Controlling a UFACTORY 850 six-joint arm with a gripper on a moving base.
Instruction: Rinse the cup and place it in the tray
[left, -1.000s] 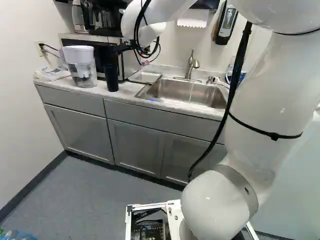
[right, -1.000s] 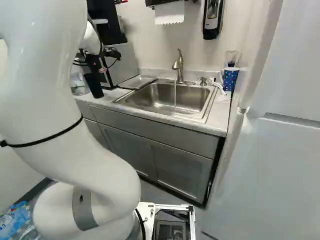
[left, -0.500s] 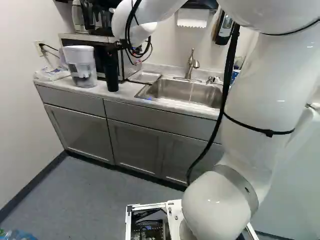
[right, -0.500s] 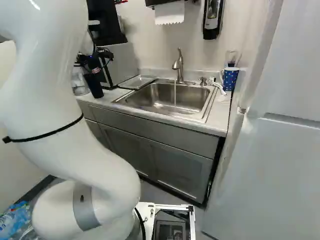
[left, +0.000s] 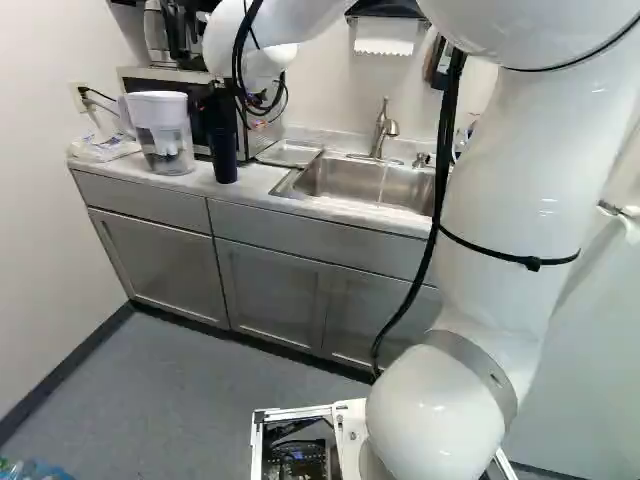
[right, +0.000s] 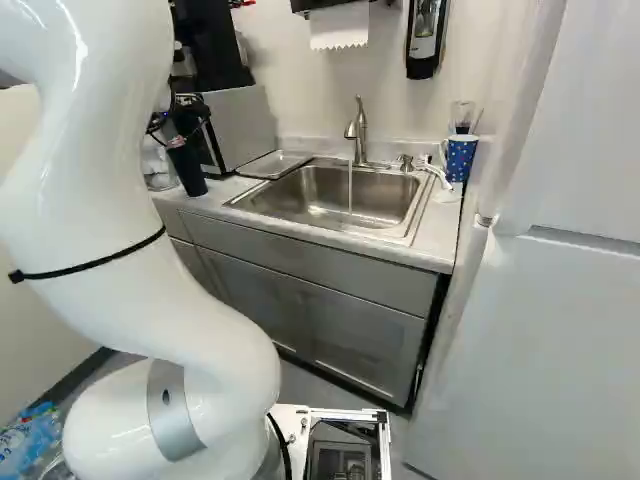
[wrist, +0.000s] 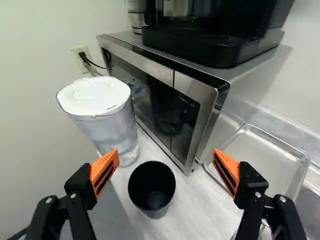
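My gripper (wrist: 166, 158) spread wide, grasping nothing; black cup (wrist: 152, 194) upright on counter (wrist: 200, 215), below and between my fingers, nearer the pitcher-side (wrist: 114, 134) one; a slight shift toward the pitcher should centre it before I descend.

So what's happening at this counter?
The robot arm's open hand is over a black cup standing upright on the counter, a lidded water pitcher beside it. Nothing is gripped. Water runs from the faucet into the sink, and the metal tray beside the sink has no cup on it. It looks like the arm is about to grasp the cup.
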